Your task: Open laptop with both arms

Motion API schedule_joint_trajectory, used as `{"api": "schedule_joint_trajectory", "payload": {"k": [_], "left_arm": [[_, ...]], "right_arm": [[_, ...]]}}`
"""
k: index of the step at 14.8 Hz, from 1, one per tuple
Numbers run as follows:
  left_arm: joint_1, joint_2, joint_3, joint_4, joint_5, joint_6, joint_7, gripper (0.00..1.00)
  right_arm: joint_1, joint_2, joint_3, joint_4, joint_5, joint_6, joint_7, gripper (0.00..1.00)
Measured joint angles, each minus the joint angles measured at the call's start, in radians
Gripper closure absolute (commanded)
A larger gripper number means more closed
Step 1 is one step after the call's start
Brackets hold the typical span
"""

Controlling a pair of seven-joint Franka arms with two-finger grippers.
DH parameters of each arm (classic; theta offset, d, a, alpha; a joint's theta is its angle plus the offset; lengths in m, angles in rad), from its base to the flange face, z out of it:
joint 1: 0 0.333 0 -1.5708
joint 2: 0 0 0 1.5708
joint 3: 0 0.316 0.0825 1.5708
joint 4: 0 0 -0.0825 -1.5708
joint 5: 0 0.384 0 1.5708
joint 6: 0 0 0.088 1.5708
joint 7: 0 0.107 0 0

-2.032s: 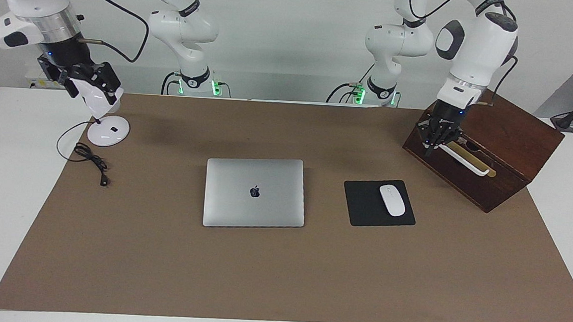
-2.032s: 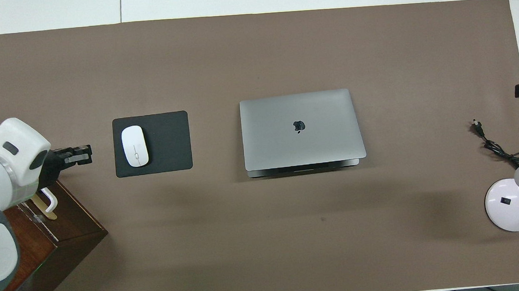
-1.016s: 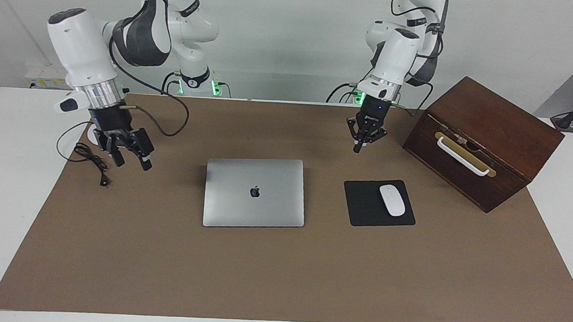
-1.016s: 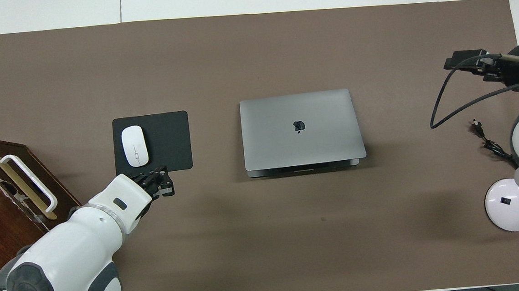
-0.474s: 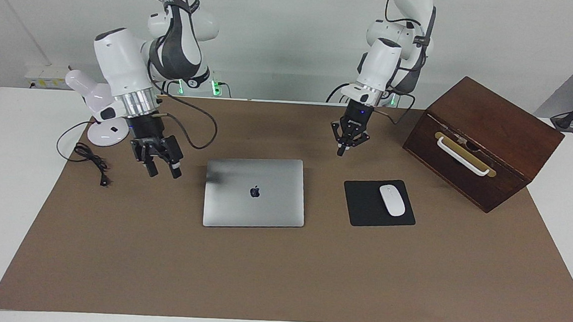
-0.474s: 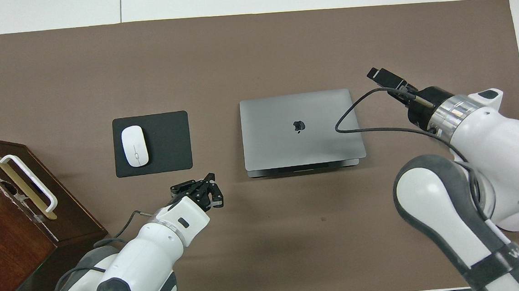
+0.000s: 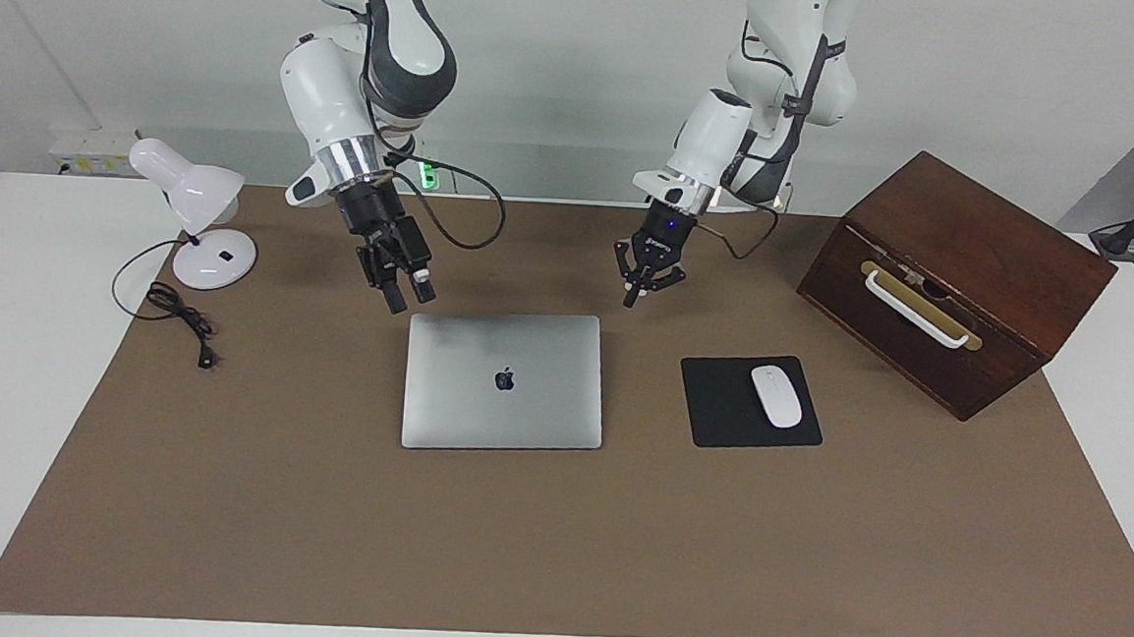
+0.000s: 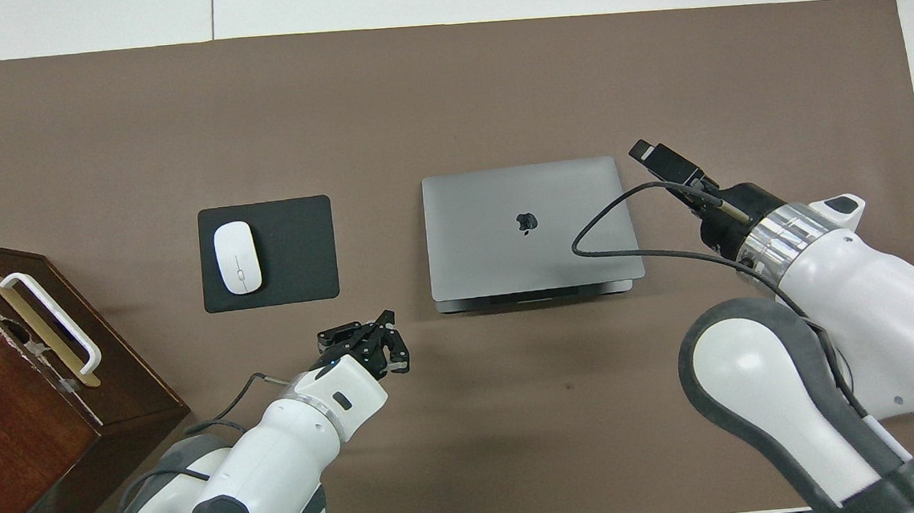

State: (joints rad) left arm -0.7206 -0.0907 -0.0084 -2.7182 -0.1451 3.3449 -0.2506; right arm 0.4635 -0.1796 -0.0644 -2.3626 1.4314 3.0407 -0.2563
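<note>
Since the frames half a second before, you brought both grippers in toward the laptop (image 7: 504, 381): the right gripper (image 7: 407, 292) swung from the mat beside the laptop, at the right arm's end, toward the corner of the laptop farthest from the robots on that end, and the left gripper (image 7: 644, 286) drifted a little closer to the corner nearest the robots at the left arm's end. The laptop itself did not shift; it lay shut and flat in the middle of the brown mat (image 7: 554, 534), the apple logo on its lid facing up.

The right gripper hung in the air well above the mat by that corner, its 2 fingers spread apart with nothing between them. The left gripper hovered over bare mat, clear of the laptop; you could not tell from either view whether its fingers were parted or together. In the overhead view the right gripper (image 8: 664, 163) showed just off the laptop's (image 8: 531, 227) edge, and the left gripper (image 8: 367, 347) showed nearer the robots than the black mouse pad (image 8: 296, 252).

The white mouse (image 7: 776, 395) sat on the mouse pad beside the laptop toward the left arm's end, and the wooden box (image 7: 963, 274) stood well apart further that way. The white desk lamp (image 7: 194, 222) stood at the right arm's end, with its black cable (image 7: 178, 319) lying on the mat.
</note>
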Motion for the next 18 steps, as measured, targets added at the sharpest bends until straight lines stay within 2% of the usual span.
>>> {"api": "schedule_joint_trajectory", "payload": {"k": [3, 6, 9, 12, 18], "left_arm": [[-0.017, 0.035, 0.000, -0.004, 0.000, 0.059, 0.000, 1.00], [-0.040, 0.082, 0.001, -0.007, -0.009, 0.110, -0.001, 1.00], [-0.067, 0.112, 0.001, -0.006, -0.028, 0.128, -0.001, 1.00], [-0.070, 0.134, 0.004, 0.007, -0.031, 0.132, -0.001, 1.00], [-0.070, 0.230, 0.007, 0.100, -0.032, 0.135, -0.002, 1.00]], "right_arm": [[0.012, -0.013, -0.001, -0.004, 0.097, 0.009, -0.061, 0.00], [0.095, -0.022, 0.000, -0.013, 0.200, 0.090, -0.091, 0.00], [0.151, -0.029, 0.002, -0.016, 0.316, 0.119, -0.129, 0.00], [0.177, -0.035, 0.002, -0.019, 0.380, 0.136, -0.133, 0.00], [0.248, -0.024, 0.003, -0.033, 0.496, 0.229, -0.133, 0.00]]}}
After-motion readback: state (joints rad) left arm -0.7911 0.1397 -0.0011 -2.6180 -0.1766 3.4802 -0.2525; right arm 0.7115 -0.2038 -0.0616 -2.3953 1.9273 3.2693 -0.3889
